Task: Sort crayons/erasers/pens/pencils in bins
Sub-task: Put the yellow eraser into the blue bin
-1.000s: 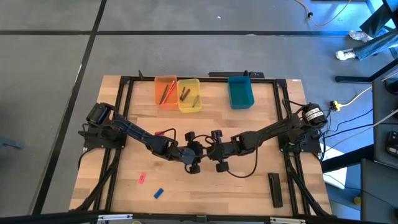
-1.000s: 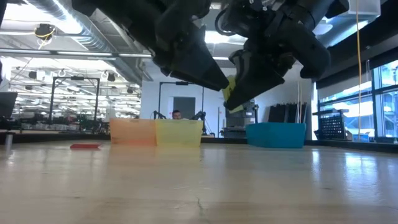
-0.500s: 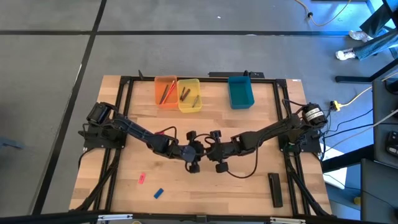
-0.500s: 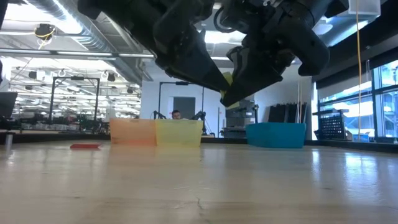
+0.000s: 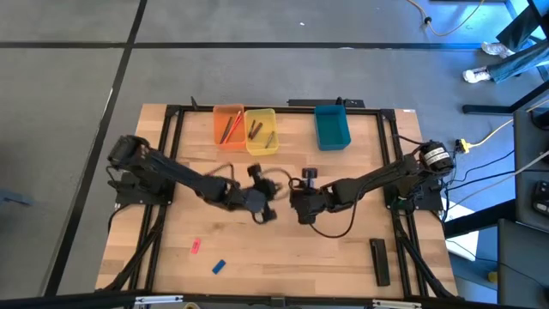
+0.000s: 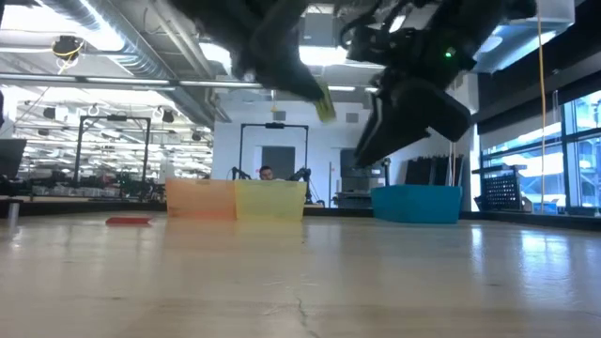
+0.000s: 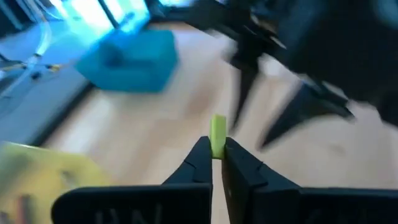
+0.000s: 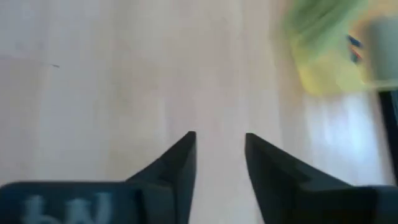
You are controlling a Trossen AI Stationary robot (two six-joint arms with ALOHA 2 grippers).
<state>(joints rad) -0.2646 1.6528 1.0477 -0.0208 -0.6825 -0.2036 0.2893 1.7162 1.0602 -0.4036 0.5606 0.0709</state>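
Wooden desk (image 5: 343,257), mid-area: left tool (image 7: 217,155) clenched on yellow eraser (image 7: 218,135), lifted; right tool (image 8: 220,152) released, empty, just beside it.

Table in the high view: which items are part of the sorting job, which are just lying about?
Job:
- yellow eraser, pinched in the left gripper
- pink eraser and blue eraser on the table
- orange bin, yellow bin, teal bin

Lying about:
- long black bar
- red item, too small to identify
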